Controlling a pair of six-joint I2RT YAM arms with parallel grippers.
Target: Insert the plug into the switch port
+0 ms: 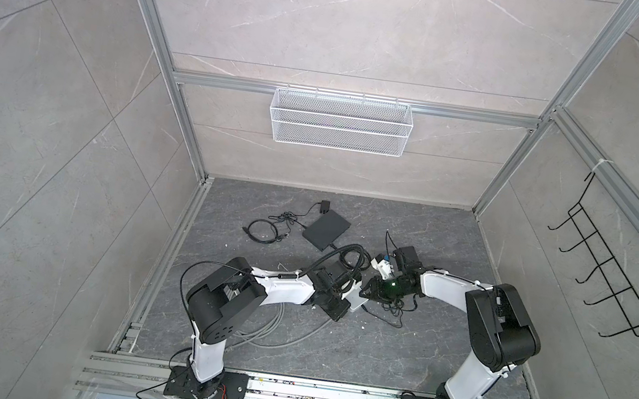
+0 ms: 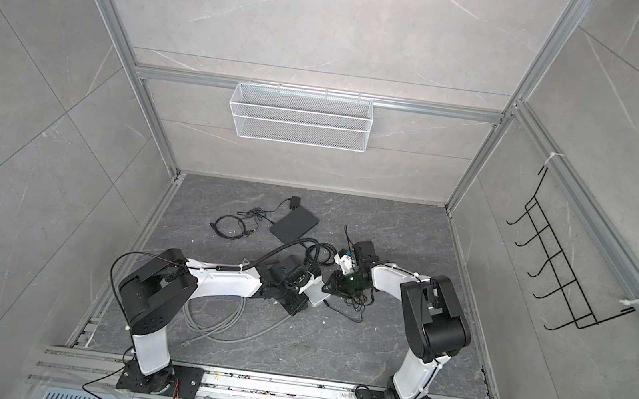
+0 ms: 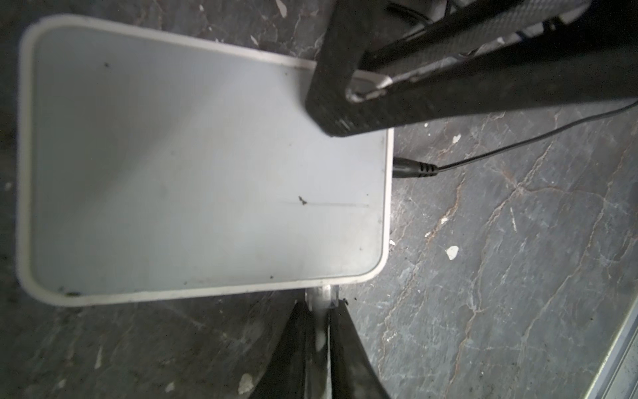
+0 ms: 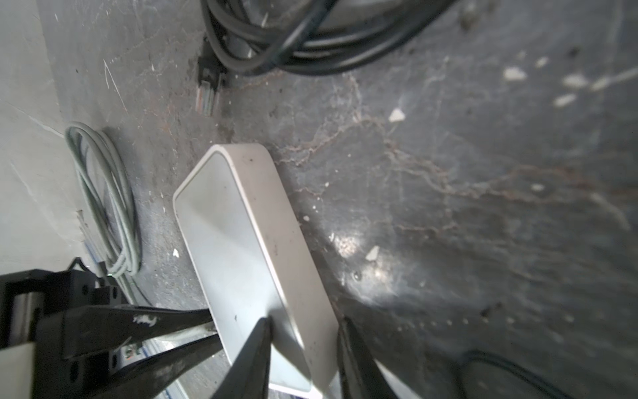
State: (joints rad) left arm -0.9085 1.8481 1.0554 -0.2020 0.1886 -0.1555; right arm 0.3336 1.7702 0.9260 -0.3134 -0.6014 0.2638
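Observation:
The white switch [image 1: 357, 298] [image 2: 315, 295] rests on the dark floor between both arms. In the left wrist view my left gripper [image 3: 321, 305] is shut on the clear plug [image 3: 322, 296], whose tip meets the side edge of the switch [image 3: 190, 165]. The port is hidden under that edge, and I cannot tell how deep the plug sits. In the right wrist view my right gripper [image 4: 305, 323] is closing on a corner of the switch [image 4: 234, 224], with one finger on its top face and one below. A right finger [image 3: 345, 110] overlaps the switch's near end.
A black power plug [image 3: 414, 168] with a thin wire sits in the switch's side. Grey cable [image 1: 279, 329] [image 4: 107, 193] loops near the left arm. A black flat box [image 1: 326, 231] and coiled black cables [image 1: 263, 231] lie further back. Thick black cable [image 4: 310, 45] lies close by.

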